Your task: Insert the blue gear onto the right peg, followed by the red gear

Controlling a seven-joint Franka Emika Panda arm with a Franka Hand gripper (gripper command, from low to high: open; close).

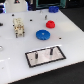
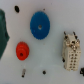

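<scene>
The blue gear [image 1: 43, 34] lies flat near the middle of the white surface [image 1: 70, 40], with the red gear [image 1: 50, 24] just behind it. The right peg [image 1: 50, 50] stands on the black-edged plate [image 1: 45, 55] near the front edge. Only one jaw finger is in sight, so I cannot tell their state.

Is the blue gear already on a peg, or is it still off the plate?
Off. The blue gear lies flat on the white table, apart from the plate; both pegs stand bare.

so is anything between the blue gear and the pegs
Nothing visible. In the exterior view, bare white table lies between the blue gear and the base plate carrying the right peg. The red gear sits on the gear's far side.
</scene>
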